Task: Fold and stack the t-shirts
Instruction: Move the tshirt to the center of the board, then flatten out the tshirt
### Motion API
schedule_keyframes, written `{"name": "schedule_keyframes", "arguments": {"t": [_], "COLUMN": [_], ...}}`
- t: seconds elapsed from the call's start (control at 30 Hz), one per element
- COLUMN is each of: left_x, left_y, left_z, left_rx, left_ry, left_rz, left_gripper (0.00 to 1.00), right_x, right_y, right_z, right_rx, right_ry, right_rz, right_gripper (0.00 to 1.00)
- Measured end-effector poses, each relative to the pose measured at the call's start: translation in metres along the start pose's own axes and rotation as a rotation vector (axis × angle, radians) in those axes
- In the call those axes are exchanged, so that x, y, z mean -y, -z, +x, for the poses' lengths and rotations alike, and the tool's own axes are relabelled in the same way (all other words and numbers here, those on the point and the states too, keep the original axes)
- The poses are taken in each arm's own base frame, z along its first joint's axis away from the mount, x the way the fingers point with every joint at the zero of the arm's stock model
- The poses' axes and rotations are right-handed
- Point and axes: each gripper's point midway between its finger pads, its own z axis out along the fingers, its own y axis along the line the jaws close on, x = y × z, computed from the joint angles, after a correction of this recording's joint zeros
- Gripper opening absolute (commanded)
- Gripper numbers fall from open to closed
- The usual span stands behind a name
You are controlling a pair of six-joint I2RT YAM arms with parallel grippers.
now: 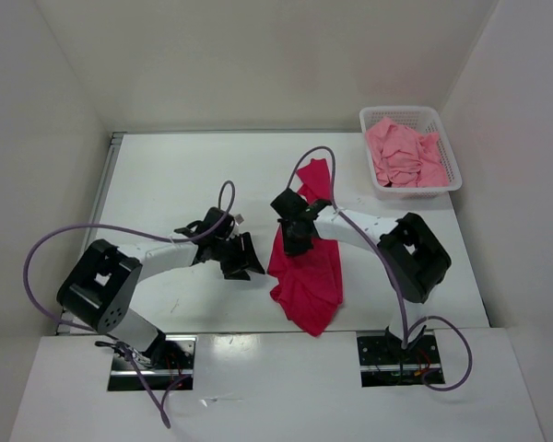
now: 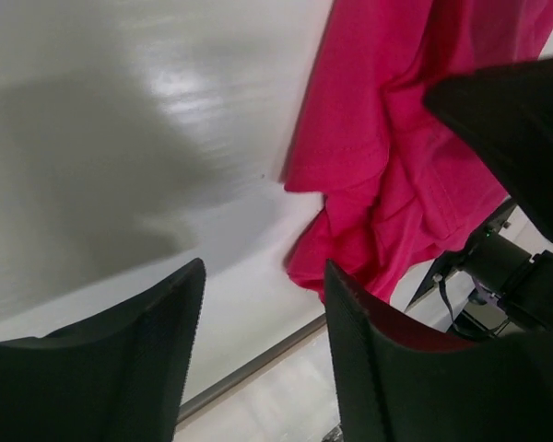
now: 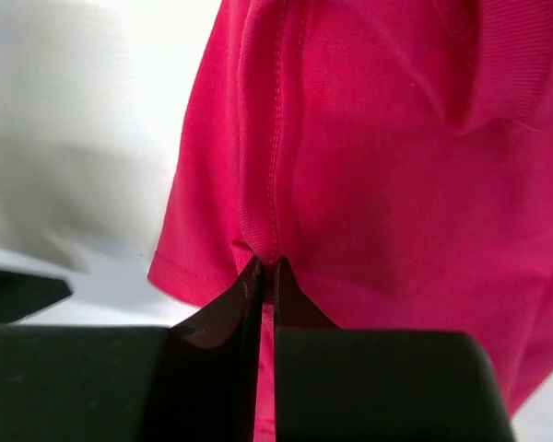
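Observation:
A bright crimson-magenta t-shirt (image 1: 311, 276) lies bunched lengthwise on the white table, near its middle. My right gripper (image 1: 295, 241) is over its upper half. In the right wrist view that gripper (image 3: 265, 267) is shut on a stitched fold of the shirt (image 3: 378, 166), pinching the cloth between its tips. My left gripper (image 1: 241, 259) stands just left of the shirt, open and empty. In the left wrist view this gripper (image 2: 263, 281) frames bare table, with the crimson shirt (image 2: 387, 166) beyond its right finger. A light pink t-shirt (image 1: 401, 152) lies crumpled in the basket.
A white mesh basket (image 1: 453, 175) stands at the table's back right corner. White walls close in the table (image 1: 166, 184) on the left, back and right. The right arm's black body (image 2: 521, 129) shows at the upper right of the left wrist view.

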Motion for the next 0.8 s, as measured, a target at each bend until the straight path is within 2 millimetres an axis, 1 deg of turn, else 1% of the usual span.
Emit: {"name": "schedule_keyframes", "arguments": {"t": [0.07, 0.13, 0.2, 0.3, 0.33, 0.4, 0.47, 0.5, 0.53, 0.63, 0.7, 0.77, 0.8], "left_x": [0.003, 0.01, 0.022, 0.033, 0.035, 0.042, 0.046, 0.045, 0.045, 0.044, 0.048, 0.054, 0.055], "left_y": [-0.005, -0.012, -0.021, -0.036, -0.04, -0.047, -0.055, -0.059, -0.062, -0.064, -0.058, -0.041, -0.027], "left_z": [-0.002, -0.005, -0.008, -0.012, -0.011, -0.013, -0.017, -0.018, -0.018, -0.027, -0.037, -0.061, -0.078], "left_rx": [-0.008, -0.014, -0.023, -0.029, -0.04, -0.06, -0.059, -0.063, -0.068, -0.056, -0.04, 0.012, 0.05], "left_ry": [-0.003, -0.017, -0.039, -0.052, -0.047, -0.04, -0.036, -0.037, -0.027, -0.027, -0.026, -0.021, -0.009], "left_rz": [-0.002, 0.003, 0.014, 0.035, 0.037, 0.056, 0.059, 0.057, 0.052, 0.024, 0.027, 0.047, 0.058], "left_gripper": [0.66, 0.69, 0.69, 0.69, 0.67, 0.55, 0.37, 0.23, 0.18, 0.09, 0.08, 0.06, 0.06], "right_x": [0.002, 0.005, 0.01, 0.03, 0.036, 0.056, 0.07, 0.076, 0.081, 0.093, 0.096, 0.096, 0.094], "right_y": [0.007, 0.02, 0.039, 0.072, 0.08, 0.098, 0.107, 0.11, 0.112, 0.115, 0.115, 0.118, 0.122], "right_z": [-0.005, -0.012, -0.026, -0.053, -0.059, -0.073, -0.077, -0.077, -0.077, -0.077, -0.078, -0.079, -0.081], "right_rx": [0.015, 0.039, 0.085, 0.178, 0.202, 0.26, 0.285, 0.29, 0.291, 0.287, 0.281, 0.274, 0.275], "right_ry": [-0.009, -0.027, -0.058, -0.136, -0.157, -0.212, -0.246, -0.26, -0.273, -0.301, -0.313, -0.318, -0.318], "right_rz": [-0.004, -0.014, -0.032, -0.055, -0.059, -0.056, -0.05, -0.047, -0.045, -0.042, -0.05, -0.064, -0.079], "right_gripper": [0.02, 0.02, 0.01, 0.01, 0.01, 0.01, 0.01, 0.01, 0.01, 0.01, 0.01, 0.01, 0.01]}}
